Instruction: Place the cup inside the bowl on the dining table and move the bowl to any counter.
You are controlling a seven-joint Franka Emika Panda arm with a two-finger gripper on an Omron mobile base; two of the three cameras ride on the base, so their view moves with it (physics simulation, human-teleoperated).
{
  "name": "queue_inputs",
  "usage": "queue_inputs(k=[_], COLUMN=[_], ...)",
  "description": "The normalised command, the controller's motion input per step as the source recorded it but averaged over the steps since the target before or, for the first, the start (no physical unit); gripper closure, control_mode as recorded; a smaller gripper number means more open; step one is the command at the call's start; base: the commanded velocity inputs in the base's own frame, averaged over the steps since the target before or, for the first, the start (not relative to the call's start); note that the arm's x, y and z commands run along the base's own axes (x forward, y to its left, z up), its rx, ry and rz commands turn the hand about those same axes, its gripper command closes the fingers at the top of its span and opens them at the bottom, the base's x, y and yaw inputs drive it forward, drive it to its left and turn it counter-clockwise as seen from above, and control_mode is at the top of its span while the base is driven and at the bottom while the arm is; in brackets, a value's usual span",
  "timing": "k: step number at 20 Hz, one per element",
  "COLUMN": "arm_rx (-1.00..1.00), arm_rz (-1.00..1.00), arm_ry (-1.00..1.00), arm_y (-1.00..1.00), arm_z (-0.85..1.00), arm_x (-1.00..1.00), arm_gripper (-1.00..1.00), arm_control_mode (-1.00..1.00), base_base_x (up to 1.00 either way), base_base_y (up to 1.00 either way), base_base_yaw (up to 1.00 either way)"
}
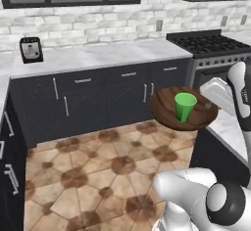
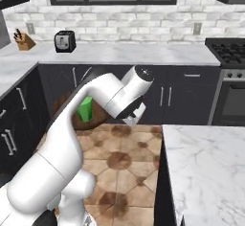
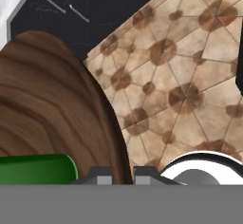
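I have the bowl (image 1: pixel 182 108) up in the air over the floor, with the cup (image 1: pixel 185 106) standing inside it. My end effector (image 3: pixel 122 173) is pinched tight on the bowl's rim. I should keep it flat and go slow to the long bench (image 1: pixel 98 56).

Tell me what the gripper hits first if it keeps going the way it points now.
Likely nothing beyond the bowl it already grips: the jaws are shut on its rim, cup inside. Past the rim, the hand view looks out over tiled floor toward dark cabinet fronts. Depth is unclear.
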Motion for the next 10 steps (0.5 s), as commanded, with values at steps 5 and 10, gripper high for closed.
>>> queue_inputs(k=[5,10], arm_rx=[0.00,0.00], arm_rz=[0.00,0.00], arm_ry=[0.00,0.00], arm_y=[0.00,0.00], arm_z=[0.00,0.00], arm_x=[0.00,0.00], arm_gripper=[1.00,1.00], arm_control_mode=[1.00,1.00], base_base_x=[0.82,0.81], base_base_y=[0.33,0.36], base_base_yaw=[-0.08,-0.07])
